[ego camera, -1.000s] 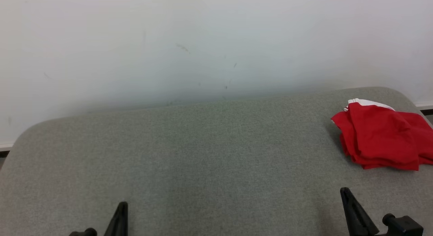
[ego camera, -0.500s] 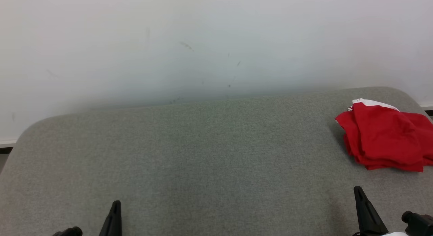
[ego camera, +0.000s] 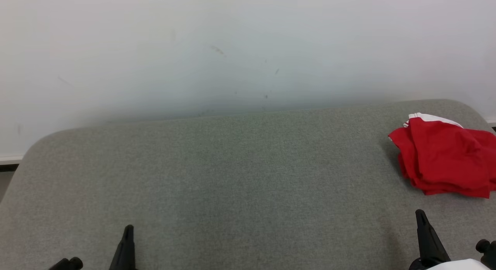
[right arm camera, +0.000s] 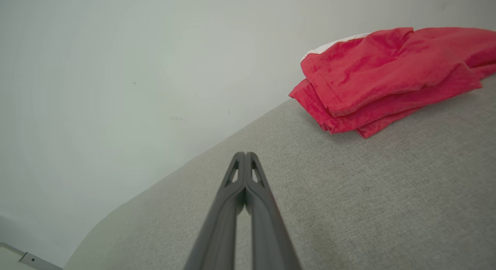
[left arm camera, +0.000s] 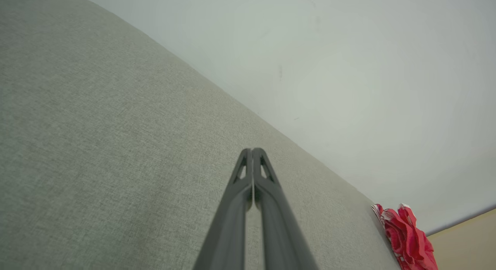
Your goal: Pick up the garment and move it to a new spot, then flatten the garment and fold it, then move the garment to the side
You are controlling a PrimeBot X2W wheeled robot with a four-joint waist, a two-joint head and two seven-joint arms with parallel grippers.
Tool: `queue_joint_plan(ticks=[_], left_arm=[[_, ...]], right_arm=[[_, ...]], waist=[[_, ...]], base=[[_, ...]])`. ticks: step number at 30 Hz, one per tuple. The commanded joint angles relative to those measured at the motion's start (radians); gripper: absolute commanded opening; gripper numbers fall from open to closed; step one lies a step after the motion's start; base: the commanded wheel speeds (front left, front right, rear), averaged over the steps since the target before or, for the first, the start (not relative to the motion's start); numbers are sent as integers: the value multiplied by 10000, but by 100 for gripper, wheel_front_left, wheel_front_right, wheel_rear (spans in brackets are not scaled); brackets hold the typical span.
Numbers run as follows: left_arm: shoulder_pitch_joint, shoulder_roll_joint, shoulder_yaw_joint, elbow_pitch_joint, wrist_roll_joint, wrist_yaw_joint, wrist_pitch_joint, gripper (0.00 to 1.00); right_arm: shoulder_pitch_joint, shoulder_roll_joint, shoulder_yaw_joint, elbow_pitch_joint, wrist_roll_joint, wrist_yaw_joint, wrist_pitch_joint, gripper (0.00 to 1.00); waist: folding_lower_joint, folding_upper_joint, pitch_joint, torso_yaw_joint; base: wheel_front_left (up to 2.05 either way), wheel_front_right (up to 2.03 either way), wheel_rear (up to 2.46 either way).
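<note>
The garment [ego camera: 443,165] is red cloth with a white band, folded into a loose stack at the far right of the grey fabric surface [ego camera: 240,173]. The right wrist view has the garment [right arm camera: 387,76] at upper right, and it appears small in the left wrist view [left arm camera: 407,239] at lower right. My left gripper [ego camera: 128,229] is at the lower left of the head view, shut and empty; its fingertips [left arm camera: 252,150] meet. My right gripper [ego camera: 419,214] is at the lower right, below the garment and apart from it, shut with nothing held [right arm camera: 244,154].
A pale wall [ego camera: 232,49] stands right behind the grey surface, which has rounded far corners. A strip of floor [left arm camera: 469,239] lies beyond the surface's right end. Open cushion stretches between the two grippers.
Both grippers have drifted outward toward the frame's lower corners, and the whole picture has shifted slightly. The garment lies as before.
</note>
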Motion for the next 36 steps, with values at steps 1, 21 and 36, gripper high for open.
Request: queue_joint_plan(ticks=[1, 21, 36], left_arm=[[-284, 62, 71, -147, -524, -19, 128, 0], [-528, 79, 243, -131, -2976, -29, 790, 0], [-699, 90, 352, -117, -4629, -37, 1221, 0]], right_arm=[[-308, 8, -150, -169, 434, -3, 109, 0], [-421, 166, -667, -232, 2558, -6, 756, 0], [-471, 279, -1020, -267, 3976, -8, 1195, 0]], waist=[[0, -1, 10, 20], [0, -1, 96, 188], [0, -1, 163, 320]], base=[[0, 0, 0], [0, 0, 0], [0, 0, 0]])
